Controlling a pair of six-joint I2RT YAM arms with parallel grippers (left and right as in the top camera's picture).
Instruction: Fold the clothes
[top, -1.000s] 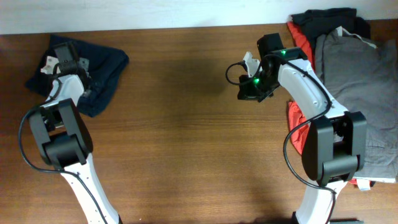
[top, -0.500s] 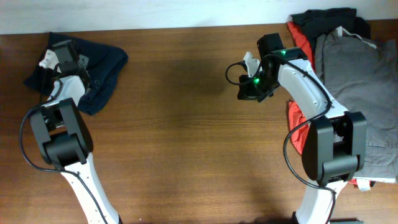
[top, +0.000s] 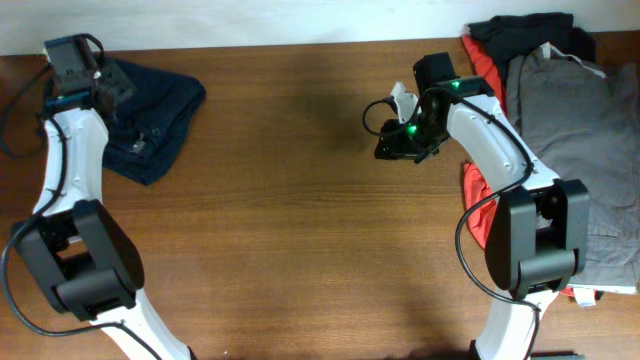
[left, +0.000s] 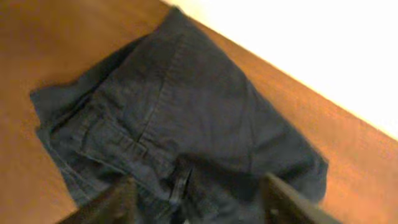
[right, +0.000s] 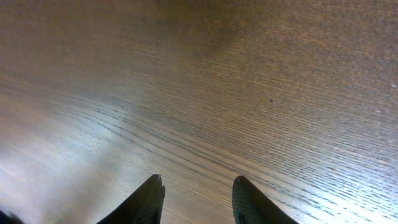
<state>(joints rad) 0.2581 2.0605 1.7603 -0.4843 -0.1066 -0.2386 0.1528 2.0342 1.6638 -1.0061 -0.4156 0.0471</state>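
Observation:
The dark navy shorts (top: 152, 112) lie as a folded bundle at the table's far left corner. In the left wrist view the shorts (left: 186, 112) fill the middle, with a stitched pocket and waistband showing. My left gripper (top: 105, 85) hovers at the bundle's back left edge. In its own view the left gripper (left: 199, 194) is open, with the two blurred fingers apart over the cloth and nothing pinched. My right gripper (top: 393, 150) is over bare wood right of centre. Seen from its wrist, the right gripper (right: 198, 186) is open and empty.
A pile of other garments sits at the right edge: grey trousers (top: 575, 110), a red-orange garment (top: 480, 60) under them, and a dark piece (top: 530, 30) at the back. The table's back edge meets a white wall (top: 300, 20).
My left arm has swung back and to the left off the shorts, and its jaws have opened. My right gripper has opened in place.

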